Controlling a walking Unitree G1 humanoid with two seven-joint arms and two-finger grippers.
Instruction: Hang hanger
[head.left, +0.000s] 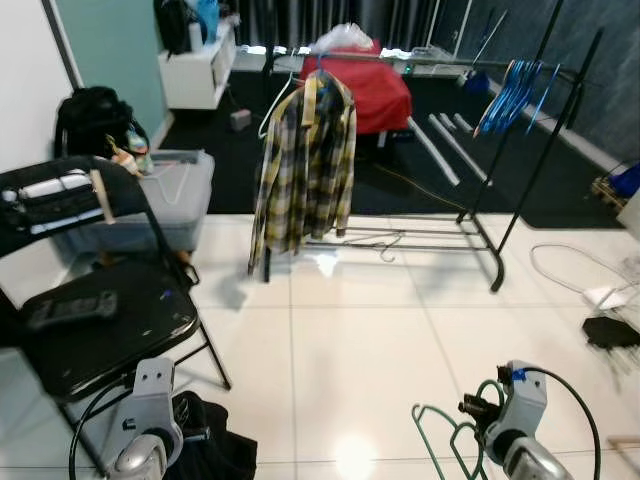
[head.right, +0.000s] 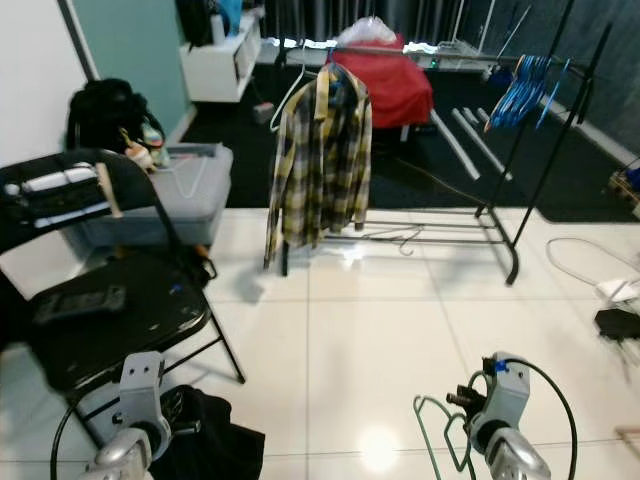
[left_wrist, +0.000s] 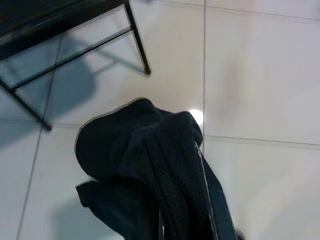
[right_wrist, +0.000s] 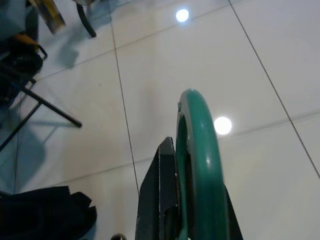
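Fingers of my right gripper (right_wrist: 187, 210) are clamped on the green hanger (right_wrist: 200, 165), its curved hook rising between them, low at my right side above the white tiled floor (head.left: 350, 340). My left gripper (left_wrist: 185, 220) pinches a dark knitted garment (left_wrist: 145, 165) that droops beside the black folding chair (head.left: 100, 320). Well ahead stands the black clothes rack (head.left: 500, 150), with a yellow plaid shirt (head.left: 305, 165) hanging at one end and a bunch of blue hangers (head.left: 510, 95) at the other. A grey storage bin (head.left: 170, 195) sits behind the chair.
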